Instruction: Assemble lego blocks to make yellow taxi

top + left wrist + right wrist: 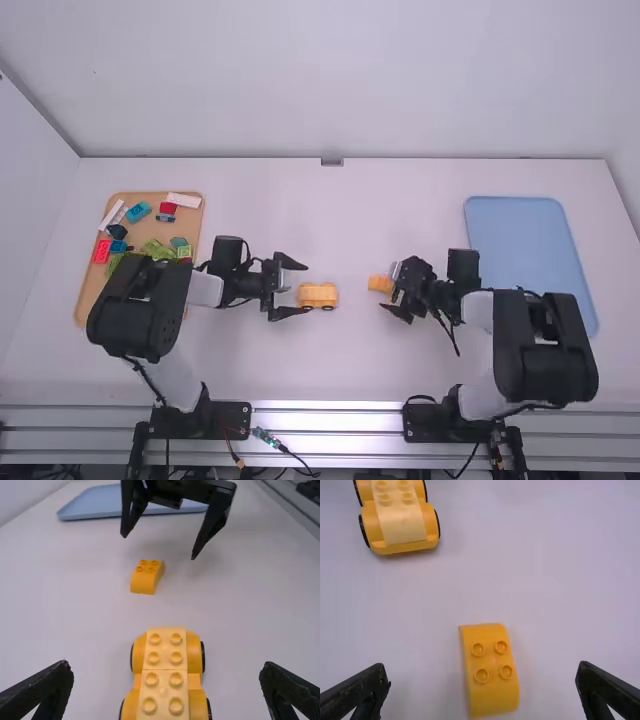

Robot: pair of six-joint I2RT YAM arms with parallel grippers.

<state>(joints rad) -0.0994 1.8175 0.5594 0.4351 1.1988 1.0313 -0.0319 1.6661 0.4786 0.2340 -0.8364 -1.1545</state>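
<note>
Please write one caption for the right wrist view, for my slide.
Open right end effector above a yellow curved block, with the wheeled yellow car beyond.

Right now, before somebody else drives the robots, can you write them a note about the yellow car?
Left gripper: jaws open, by the car, holding nothing.
Right gripper: jaws open, by the loose curved block, holding nothing.
Both yellow pieces are on the table, apart.
Done: the car's lower part, with wheels, is together.
Left to do: probably pick up the curved block and press it on top.
</note>
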